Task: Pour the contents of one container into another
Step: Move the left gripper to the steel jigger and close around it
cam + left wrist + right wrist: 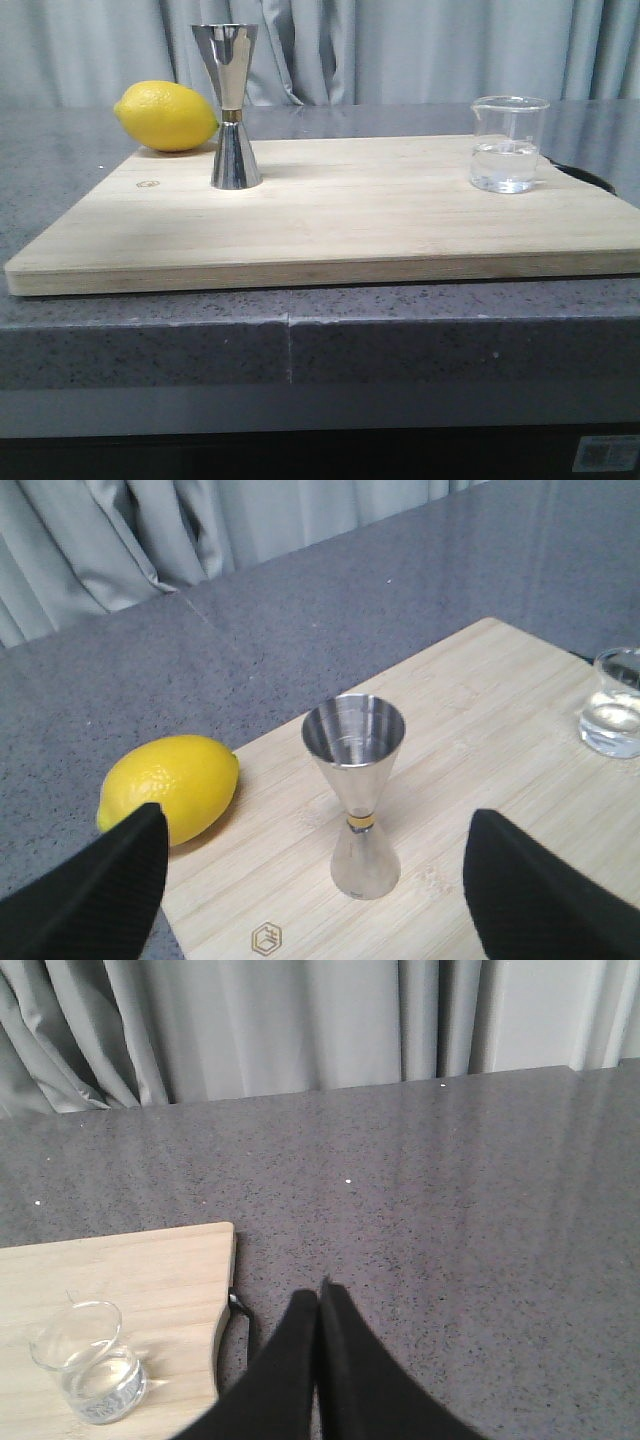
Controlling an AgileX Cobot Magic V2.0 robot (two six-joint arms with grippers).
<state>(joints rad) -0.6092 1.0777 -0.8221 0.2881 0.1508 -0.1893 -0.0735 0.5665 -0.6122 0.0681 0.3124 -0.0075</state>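
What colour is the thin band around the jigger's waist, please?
Gold, clearest in the left wrist view on the jigger.

The front view looks low and level across the tabletop (400,330) toward the curtain (420,50), close to the cutting board (330,235). The left wrist view looks down on the board's left end; the right wrist view overlooks its right edge. Each shares the beaker (509,144) with the front.
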